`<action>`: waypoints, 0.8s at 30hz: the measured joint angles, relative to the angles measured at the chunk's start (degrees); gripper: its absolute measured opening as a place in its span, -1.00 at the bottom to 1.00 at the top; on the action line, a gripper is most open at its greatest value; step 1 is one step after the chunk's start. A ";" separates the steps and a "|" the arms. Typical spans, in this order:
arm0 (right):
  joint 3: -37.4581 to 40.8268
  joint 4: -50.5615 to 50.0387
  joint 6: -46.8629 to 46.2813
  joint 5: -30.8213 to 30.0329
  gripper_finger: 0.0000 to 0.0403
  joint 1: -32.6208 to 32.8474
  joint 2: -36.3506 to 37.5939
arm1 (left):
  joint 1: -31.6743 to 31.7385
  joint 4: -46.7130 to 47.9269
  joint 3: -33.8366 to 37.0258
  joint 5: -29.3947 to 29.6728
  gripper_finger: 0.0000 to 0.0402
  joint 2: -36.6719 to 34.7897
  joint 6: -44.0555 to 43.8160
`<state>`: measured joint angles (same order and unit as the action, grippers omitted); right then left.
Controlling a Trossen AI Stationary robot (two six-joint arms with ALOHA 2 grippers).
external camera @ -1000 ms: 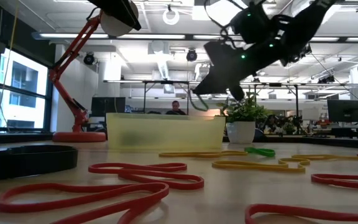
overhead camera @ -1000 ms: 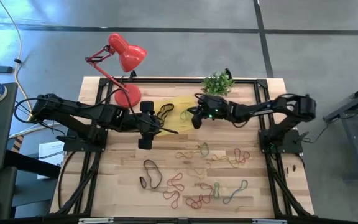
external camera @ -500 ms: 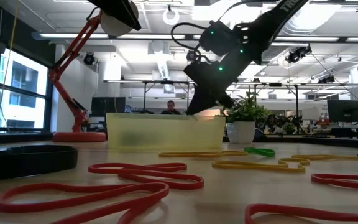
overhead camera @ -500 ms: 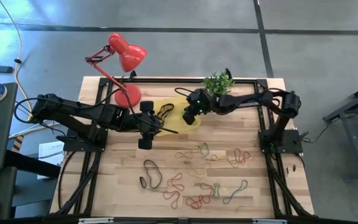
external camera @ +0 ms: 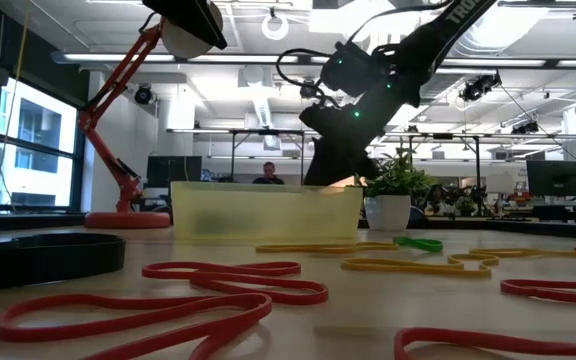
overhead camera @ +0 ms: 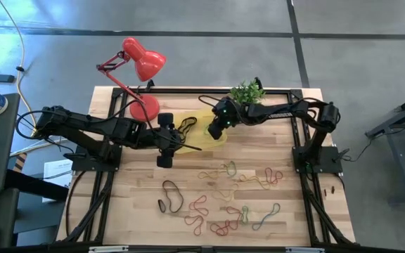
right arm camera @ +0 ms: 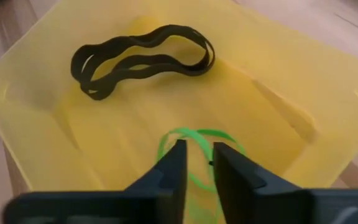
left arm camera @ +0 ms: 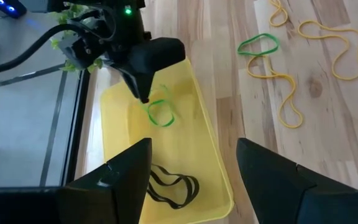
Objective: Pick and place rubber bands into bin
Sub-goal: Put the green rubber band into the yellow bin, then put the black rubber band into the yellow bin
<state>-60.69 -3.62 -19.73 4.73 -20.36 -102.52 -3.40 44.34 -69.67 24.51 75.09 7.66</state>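
Right hand (right arm camera: 197, 163) angled down into the bin (right arm camera: 303, 93), fingers slightly parted above a green band (right arm camera: 194, 138)

The bin (overhead camera: 204, 126) sits at the far middle of the table (overhead camera: 139, 211), between the lamp (overhead camera: 140, 63) on its left and the potted plant (overhead camera: 247, 92) on its right. Two rubber bands lie in it — one (right arm camera: 143, 56) toward the left end, another (left arm camera: 161, 114) under the right gripper (left arm camera: 144, 98), which hangs over the bin's right end. The left gripper (overhead camera: 164, 144) hangs high over the bin's left end. The other rubber bands (overhead camera: 223, 200) lie scattered nearer the front — well apart from the bin.
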 joint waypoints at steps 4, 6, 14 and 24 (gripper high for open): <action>0.00 0.00 0.32 0.11 -0.40 0.02 0.00 | 0.00 0.00 0.00 0.00 0.12 0.00 -0.02; 0.00 0.01 0.59 0.14 -0.32 0.02 0.00 | -0.01 0.08 0.00 0.00 0.12 0.00 -0.02; 0.04 -0.79 7.20 5.01 -0.25 2.33 3.39 | 0.00 0.74 0.00 -0.01 0.12 0.00 -0.02; 0.04 -18.76 14.33 4.29 -0.27 8.81 19.55 | -2.82 9.53 0.00 -15.39 0.12 0.00 0.44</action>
<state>-60.64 -22.38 -5.40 9.01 -11.55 -82.97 -6.22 53.87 -69.67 9.13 75.09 8.10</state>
